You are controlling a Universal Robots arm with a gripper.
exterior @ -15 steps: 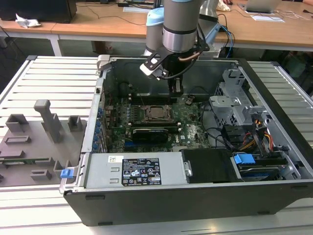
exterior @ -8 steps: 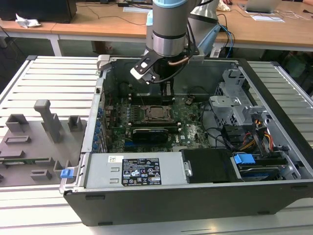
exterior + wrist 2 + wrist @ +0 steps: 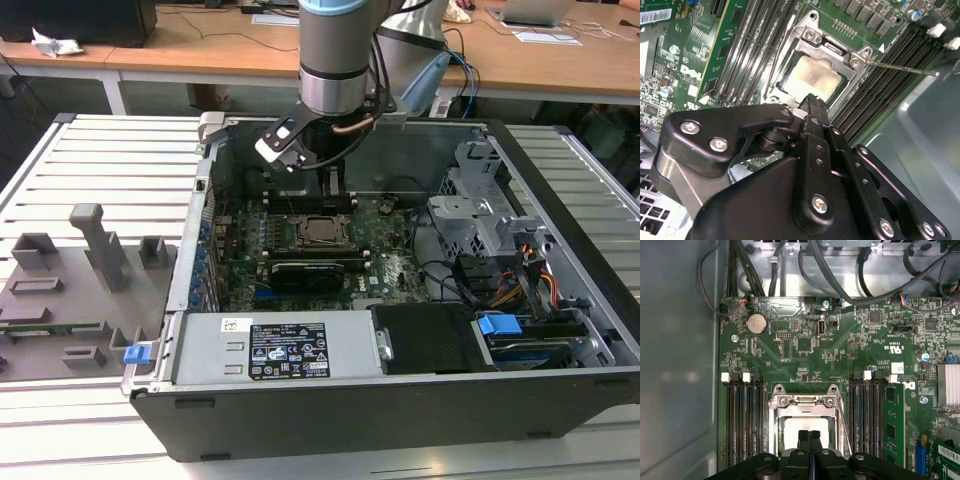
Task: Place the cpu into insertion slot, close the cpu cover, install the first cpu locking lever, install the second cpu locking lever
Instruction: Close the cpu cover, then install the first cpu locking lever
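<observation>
Since the cpu (image 3: 812,80) already sits in the insertion slot (image 3: 772,425) with the cpu cover (image 3: 836,50) lowered over it, the levers are left; one locking lever (image 3: 900,67) looks unlatched. The gripper (image 3: 810,436) hovers above, jaws pressed together, empty.

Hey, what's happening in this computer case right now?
A robot arm reaches into an open computer case. Its gripper, shut and empty, hangs just over the insertion slot. The cpu already sits in it with the cpu cover down over it. One thin locking lever sticks out beside the socket.
</observation>
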